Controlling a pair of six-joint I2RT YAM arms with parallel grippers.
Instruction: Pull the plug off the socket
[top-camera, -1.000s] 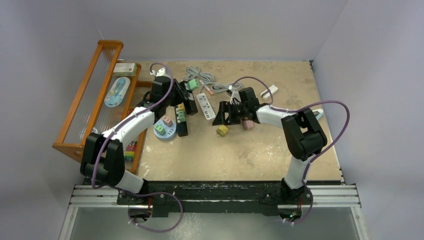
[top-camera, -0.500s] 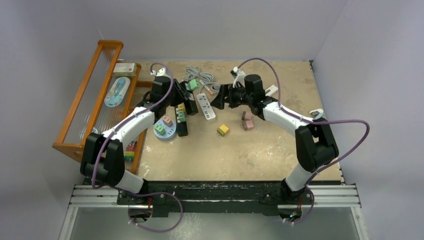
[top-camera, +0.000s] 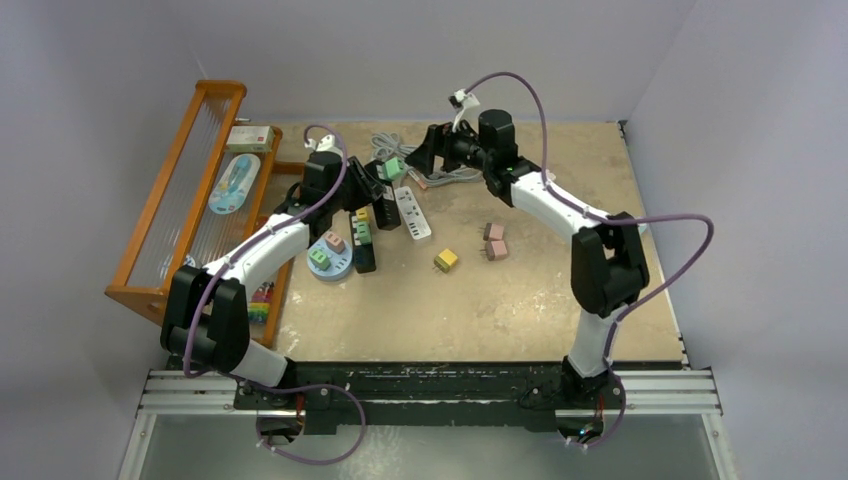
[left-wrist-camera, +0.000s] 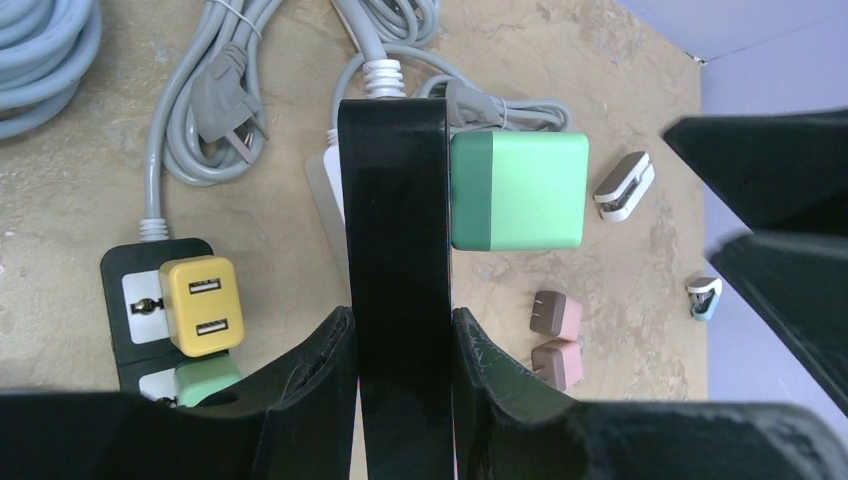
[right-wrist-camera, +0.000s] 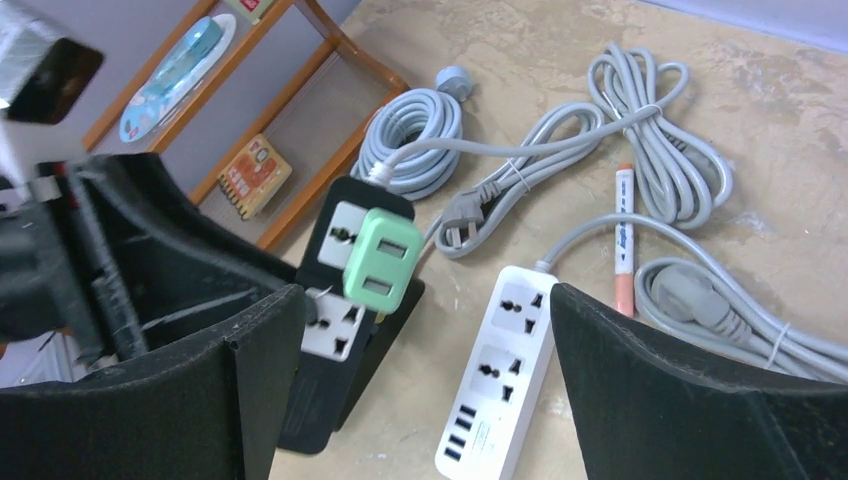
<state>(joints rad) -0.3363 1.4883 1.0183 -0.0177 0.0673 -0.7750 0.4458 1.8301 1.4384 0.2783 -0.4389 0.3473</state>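
a loose yellow plug (top-camera: 446, 260) and two pink plugs (top-camera: 494, 241) lay nearest on the table. beyond them the left gripper (left-wrist-camera: 398, 345) was clamped on the black power strip (left-wrist-camera: 392, 200), holding it on edge, the green plug (right-wrist-camera: 381, 257) seated in its socket. the right gripper (right-wrist-camera: 425, 300) hung close by, spread wide and empty. grey cables (right-wrist-camera: 640, 160) lay farthest.

A white power strip (top-camera: 412, 212) lies near coiled grey cables (left-wrist-camera: 45, 40); two pink adapters (top-camera: 494, 232) (side by side) and a yellow adapter (top-camera: 446, 261) sit apart.
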